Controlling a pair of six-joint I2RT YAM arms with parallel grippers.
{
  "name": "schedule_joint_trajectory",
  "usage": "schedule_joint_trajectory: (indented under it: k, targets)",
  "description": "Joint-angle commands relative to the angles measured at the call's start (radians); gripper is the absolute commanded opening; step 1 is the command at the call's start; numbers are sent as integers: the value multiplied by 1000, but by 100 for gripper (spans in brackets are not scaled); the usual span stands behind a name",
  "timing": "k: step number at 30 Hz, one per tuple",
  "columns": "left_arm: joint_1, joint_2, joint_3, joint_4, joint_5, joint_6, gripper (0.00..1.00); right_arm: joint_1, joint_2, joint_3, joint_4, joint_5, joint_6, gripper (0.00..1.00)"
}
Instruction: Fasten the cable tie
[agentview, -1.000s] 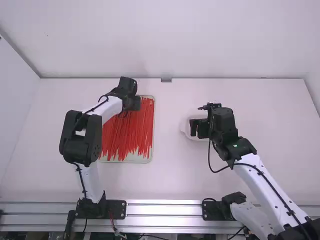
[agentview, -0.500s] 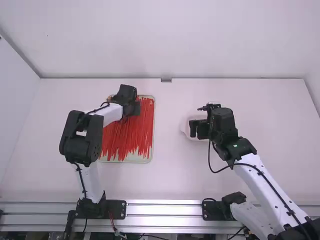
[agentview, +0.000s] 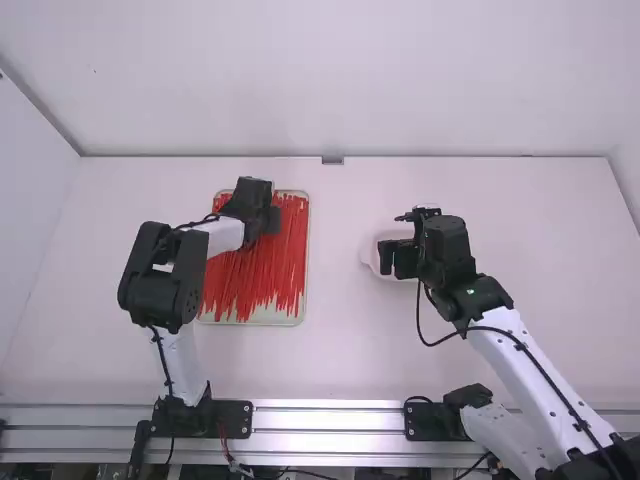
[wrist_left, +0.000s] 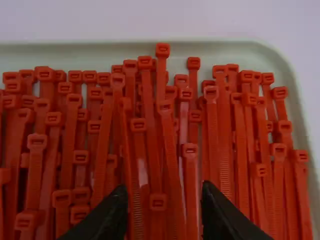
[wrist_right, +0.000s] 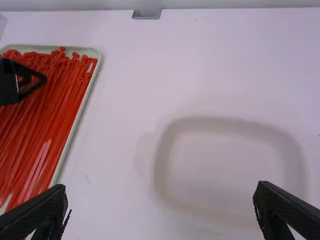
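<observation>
The white table (agentview: 500, 200) carries all items. On its left half lies a pale green rectangular plastic tray with rounded corners (agentview: 262, 321), its long sides running away from the arm bases. Right of the middle, well apart from the tray, sits a shallow white rectangular dish with rounded corners (wrist_right: 230, 165).

The tray holds a dense pile of red plastic cable ties (wrist_left: 150, 125). Each tie is a flat, narrow, ribbed strap ending in a small square locking head with a slot. The straps lie roughly parallel along the tray's length, overlapping in several layers. In the left wrist view the heads crowd toward one short rim of the tray, at staggered positions. All visible ties are straight and unfastened; none forms a loop.

The left gripper (wrist_left: 162, 200) is positioned over the far end of the tray, just above the pile. Its two black fingers are spread, with several straps lying in the gap between them. Contact between the fingertips and the ties cannot be determined.

The right gripper (wrist_right: 160, 220) is positioned above the white dish. Its fingers are spread wide and grip nothing.

A small grey bracket (agentview: 332, 158) sits at the table's far edge, near the middle.
</observation>
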Motion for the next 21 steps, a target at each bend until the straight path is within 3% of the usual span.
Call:
schedule_joint_trajectory:
  k: [1,3,5,13,21]
  targets:
    - [12,12,-11,2,3,-7,33,4,-11,-6,-3,2,2,99]
    - [17,12,-11,5,4,-7,26,4,-11,-6,-2,2,2,99]
    - [19,12,-11,6,7,-8,25,4,-11,-6,-2,2,2,99]
    - [14,12,-11,8,8,-8,34,4,13,-6,2,1,2,99]
    - [17,12,-11,18,16,-8,34,4,28,-6,9,-2,2,99]
